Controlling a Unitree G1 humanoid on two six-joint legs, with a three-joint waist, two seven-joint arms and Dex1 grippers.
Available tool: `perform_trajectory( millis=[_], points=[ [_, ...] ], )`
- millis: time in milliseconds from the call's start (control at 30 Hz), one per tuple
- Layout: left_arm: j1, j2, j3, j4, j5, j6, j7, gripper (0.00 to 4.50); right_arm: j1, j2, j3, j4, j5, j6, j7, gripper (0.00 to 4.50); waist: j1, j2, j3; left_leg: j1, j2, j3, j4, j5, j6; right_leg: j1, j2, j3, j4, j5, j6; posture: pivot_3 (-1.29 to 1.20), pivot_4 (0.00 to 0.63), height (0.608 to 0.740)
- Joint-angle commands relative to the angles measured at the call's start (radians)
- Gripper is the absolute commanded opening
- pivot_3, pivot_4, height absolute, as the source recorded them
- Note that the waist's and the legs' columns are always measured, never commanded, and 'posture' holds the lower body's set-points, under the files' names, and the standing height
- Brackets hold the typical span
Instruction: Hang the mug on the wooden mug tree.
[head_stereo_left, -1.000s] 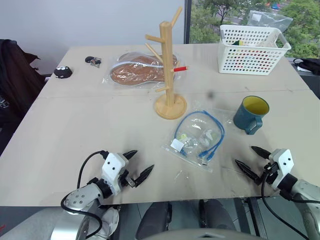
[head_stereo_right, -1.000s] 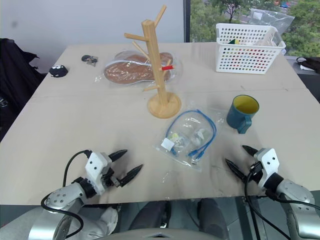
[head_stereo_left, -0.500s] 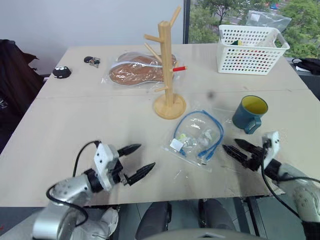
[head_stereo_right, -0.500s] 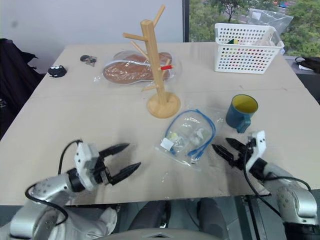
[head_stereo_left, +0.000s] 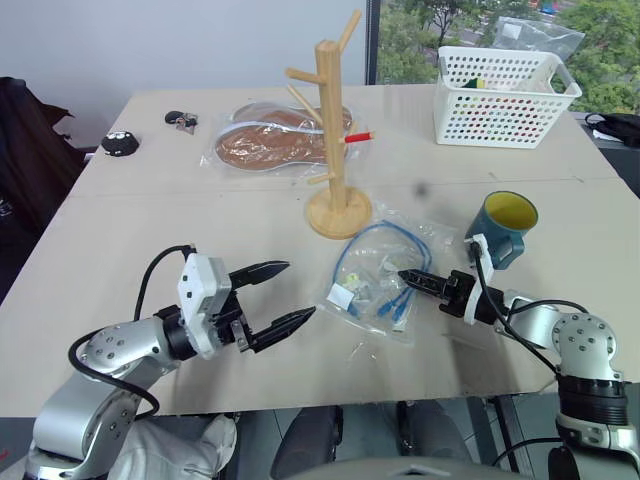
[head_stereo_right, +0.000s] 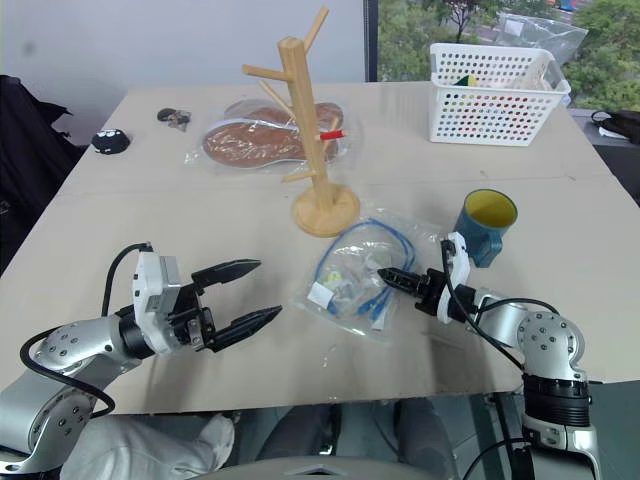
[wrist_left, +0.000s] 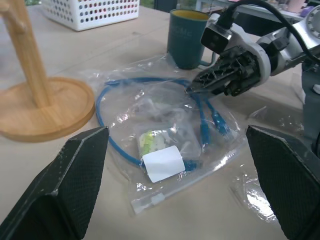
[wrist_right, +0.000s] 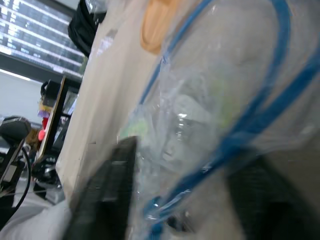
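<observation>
The teal mug (head_stereo_left: 505, 228) with a yellow inside stands upright on the table at the right, its handle toward me. Further back, at the centre, the wooden mug tree (head_stereo_left: 335, 130) stands with its pegs bare. My right gripper (head_stereo_left: 405, 277) lies low just left of the mug, pointing left. Its fingers are still apart at the right part of a clear plastic bag (head_stereo_left: 375, 275) holding a blue cable, as the right wrist view shows. My left gripper (head_stereo_left: 300, 290) hovers open over the table's near left, holding nothing, its tips toward the bag.
A white perforated basket (head_stereo_left: 505, 85) sits at the back right. A bag of brown insoles (head_stereo_left: 270, 145) lies behind the tree. Keys (head_stereo_left: 183, 121) and a small black object (head_stereo_left: 118, 143) are at the back left. The table's front edge is close below both grippers.
My right gripper swung left from the table's near right, rolled over and reached the bag with its fingers still apart; the bag slid slightly left and crumpled. My left gripper rose, still open.
</observation>
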Motion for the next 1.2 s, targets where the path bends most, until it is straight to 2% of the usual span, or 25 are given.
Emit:
perform_trajectory(
  millis=[33,67,100,200,333,500,667,800,867,1033,1200],
  points=[
    [0.001,-0.008,0.014,-0.052,-0.008,0.003,0.022,4.5,-0.018,-0.002,-0.002,-0.039,0.027,0.009,-0.002,0.71,-0.001,0.0,0.0,0.0,0.0,0.0,0.0,0.0,0.0,0.0,0.0,0.0,0.0,0.0,0.0,0.0,0.15,0.74],
    [0.001,-0.01,0.012,-0.052,-0.006,0.004,0.026,4.5,-0.019,-0.004,0.0,-0.042,0.023,0.007,0.0,0.17,-0.001,0.0,0.0,0.0,0.0,0.0,0.0,0.0,0.0,0.0,0.0,0.0,0.0,0.0,0.0,0.0,0.15,0.74],
    [-0.001,-0.011,0.01,-0.053,-0.005,0.007,0.029,4.5,-0.02,-0.007,0.002,-0.044,0.019,0.006,0.002,0.03,-0.001,0.0,0.0,0.0,0.0,0.0,0.0,0.0,0.0,0.0,0.0,0.0,0.0,0.0,0.0,0.0,0.15,0.74],
    [-0.005,-0.015,0.005,-0.059,-0.006,0.014,0.038,4.5,-0.024,-0.015,0.0,-0.062,0.024,0.008,0.007,0.03,-0.001,0.0,0.0,0.0,0.0,0.0,0.0,0.0,0.0,0.0,0.0,0.0,0.0,0.0,0.0,0.0,0.15,0.74],
    [-0.013,-0.021,0.007,-0.071,-0.024,0.025,0.048,4.5,-0.001,-0.077,-0.031,-0.153,0.105,0.015,0.101,0.03,0.0,0.001,0.0,0.0,0.0,0.0,0.0,0.0,0.0,0.0,0.0,0.0,0.0,0.0,0.0,0.0,0.15,0.74],
    [-0.026,-0.032,0.015,-0.069,-0.057,0.032,0.04,4.5,0.066,-0.214,-0.119,-0.271,0.302,0.002,0.23,0.03,0.003,0.0,0.001,-0.002,0.0,-0.001,0.0,0.0,0.0,0.0,0.0,-0.001,-0.001,0.0,0.0,0.0,0.15,0.74],
    [-0.113,-0.043,-0.027,-0.062,-0.11,0.056,0.028,4.5,0.114,-0.342,-0.221,-0.321,0.539,-0.062,0.234,0.03,0.004,0.0,0.001,-0.001,0.0,-0.001,0.0,0.0,0.0,0.0,0.0,-0.002,-0.001,0.0,0.0,0.0,0.15,0.74],
    [-0.227,-0.056,-0.09,-0.062,-0.153,0.096,0.016,4.5,0.169,-0.445,-0.346,-0.333,0.745,-0.166,0.185,0.03,0.007,-0.001,0.002,-0.002,0.0,-0.002,0.002,0.0,0.0,0.001,0.0,-0.002,-0.001,0.0,0.001,0.0,0.15,0.74],
    [-0.286,-0.075,-0.135,-0.066,-0.168,0.115,0.02,4.5,0.194,-0.471,-0.427,-0.309,0.8,-0.219,0.176,0.03,0.007,-0.002,0.002,-0.002,0.0,-0.002,0.003,0.0,0.0,0.002,0.0,-0.002,-0.001,0.0,0.001,0.0,0.15,0.74],
    [-0.461,-0.129,-0.24,-0.024,-0.194,0.169,0.008,4.5,0.221,-0.529,-0.685,-0.182,0.809,-0.275,0.177,0.03,0.012,-0.003,0.003,-0.002,-0.001,-0.001,0.004,0.0,0.001,0.003,0.0,-0.002,-0.001,0.0,0.001,0.0,0.15,0.74],
    [-0.591,-0.19,-0.324,0.059,-0.168,0.193,-0.024,4.5,0.215,-0.604,-0.859,-0.009,0.809,-0.301,0.12,0.03,0.011,-0.002,0.003,-0.001,-0.001,0.0,0.004,0.0,0.001,0.003,0.001,-0.002,0.0,0.0,0.001,0.0,0.15,0.74]
  ],
)
